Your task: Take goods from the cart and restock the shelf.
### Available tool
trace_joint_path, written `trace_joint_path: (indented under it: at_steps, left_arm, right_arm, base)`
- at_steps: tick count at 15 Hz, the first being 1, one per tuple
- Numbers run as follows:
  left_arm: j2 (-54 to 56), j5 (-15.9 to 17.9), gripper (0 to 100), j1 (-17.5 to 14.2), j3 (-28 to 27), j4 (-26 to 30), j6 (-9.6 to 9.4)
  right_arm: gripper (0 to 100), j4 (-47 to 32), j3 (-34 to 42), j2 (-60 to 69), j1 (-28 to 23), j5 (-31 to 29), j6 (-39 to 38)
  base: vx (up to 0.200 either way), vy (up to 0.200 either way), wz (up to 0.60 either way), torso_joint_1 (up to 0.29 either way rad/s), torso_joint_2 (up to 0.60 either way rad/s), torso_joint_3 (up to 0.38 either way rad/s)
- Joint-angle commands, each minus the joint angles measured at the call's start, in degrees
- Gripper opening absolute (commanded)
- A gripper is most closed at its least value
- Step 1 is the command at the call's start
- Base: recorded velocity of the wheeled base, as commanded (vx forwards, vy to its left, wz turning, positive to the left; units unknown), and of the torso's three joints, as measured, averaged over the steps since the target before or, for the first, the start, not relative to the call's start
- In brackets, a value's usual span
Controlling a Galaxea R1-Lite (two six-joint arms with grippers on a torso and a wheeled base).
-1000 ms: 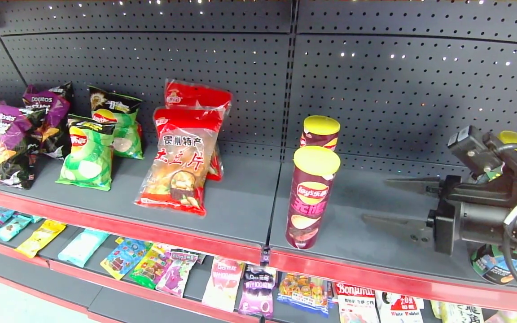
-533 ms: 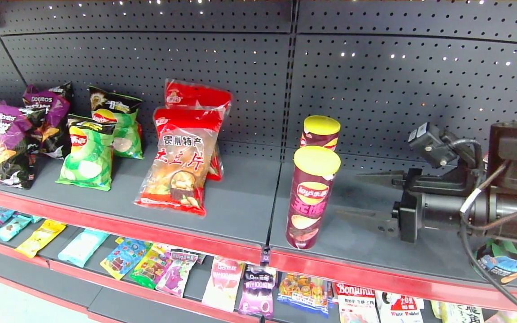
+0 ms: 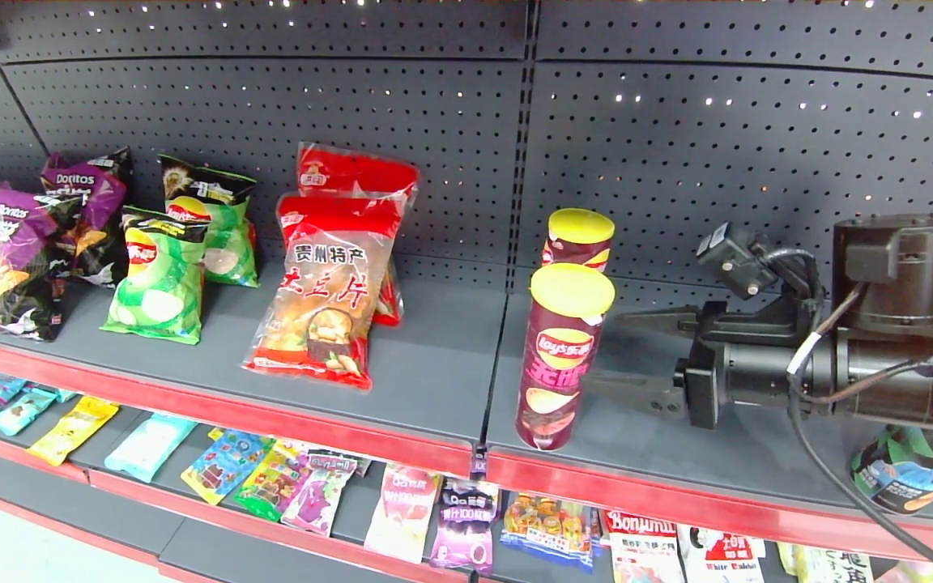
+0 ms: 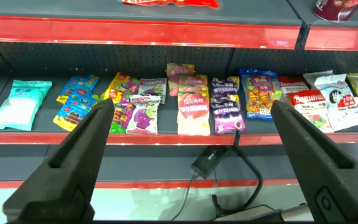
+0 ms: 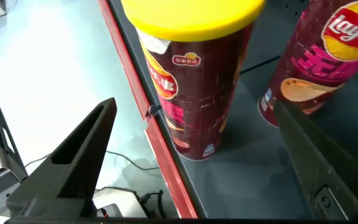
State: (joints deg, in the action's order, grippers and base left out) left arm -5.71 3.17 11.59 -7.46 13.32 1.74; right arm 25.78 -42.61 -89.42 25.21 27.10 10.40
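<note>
— Where is the front can (image 3: 564, 356)?

— Upright on the upper shelf (image 3: 434, 372), close to its red front lip and just right of the seam between the two shelf sections. It is a smooth, dark red tube with a flat yellow plastic lid. The rear can (image 3: 578, 236), of the same kind, stands straight behind it near the perforated back panel (image 3: 677, 162).

— How much room is there around it?

— Bare grey metal lies between it and the glossy red bag (image 3: 325, 308) to its left. To its right the shelf floor is open up to the right gripper (image 3: 608, 350). Beyond the arm stands what looks like a third can (image 3: 904, 470) with a green and blue wrap, mostly hidden.

— And that gripper's fingers?

— They are spread wide and level, pointing at the front can from its right, and they hold nothing. In the right wrist view the can (image 5: 191, 81) stands ahead of the two dark, wedge-shaped fingers (image 5: 79, 162), in line with the gap between them and apart from both. The rear can (image 5: 328, 56) stands past the other finger.

— The left gripper (image 4: 192, 104)?

— It is lower down, facing the shelf below, where flat, crinkly candy packets (image 4: 194, 106) lie in a row. Its fingers are also wide apart and empty.

— Anything else on the upper shelf?

— Puffy green bags (image 3: 160, 279) and purple bags (image 3: 17, 251) farther left.
</note>
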Motion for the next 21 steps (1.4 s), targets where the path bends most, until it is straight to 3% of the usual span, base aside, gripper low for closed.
trace_joint_path:
  at_steps: [1, 21]
  left_arm:
    - [-0.1, 0.0, 100, 0.0, 0.0, 0.0, 0.01]
    - [-0.1, -0.1, 100, 0.0, 0.0, 0.0, 0.01]
  right_arm:
    - [100, 0.2, -0.5, -1.7, 0.1, 0.1, 0.1]
    - [100, 5.1, -4.4, -9.3, 2.7, 1.2, 0.6]
  base:
    - [0.0, 0.0, 0.0, 0.0, 0.0, 0.0]
    - [0.0, 0.0, 0.0, 0.0, 0.0, 0.0]
